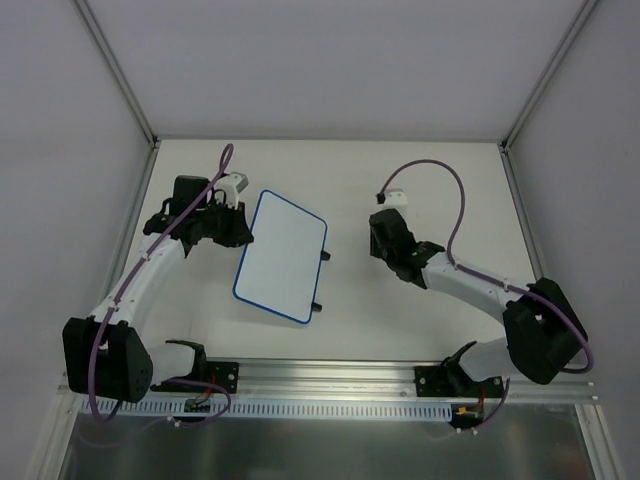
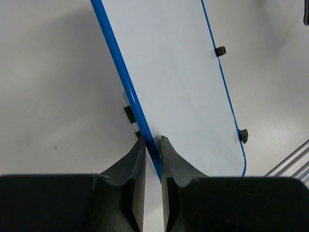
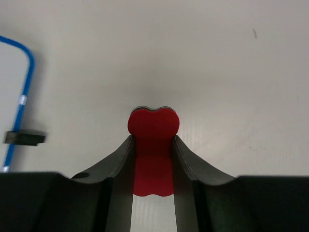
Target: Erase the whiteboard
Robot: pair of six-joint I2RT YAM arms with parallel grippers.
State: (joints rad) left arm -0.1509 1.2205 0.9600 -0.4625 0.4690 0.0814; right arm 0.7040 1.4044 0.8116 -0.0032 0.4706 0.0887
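— where's the whiteboard (image 1: 282, 256)?

— over the table (image 1: 420, 180), left of the middle, between my two arms. it sits turned at an angle, one short end toward the back wall and the other toward my bases. its face shows plain white inside the blue rim (image 2: 119, 63).

— and your left gripper (image 2: 151, 141)?

— at the board's left long edge, about halfway along it. my two fingers are pressed in on either side of that rim, pinching it between them. from my left wrist i see the board running away from me, with two black feet (image 2: 220, 50) on its opposite edge.

— is the board flat or lifted?

— lifted.

— what about your right gripper (image 3: 152, 137)?

— it's off to the right of the board, apart from it, over bare table. my fingers are closed on a red eraser (image 3: 153, 125), whose rounded end sticks out past the fingertips. one corner of the board shows at the left edge of my right wrist view.
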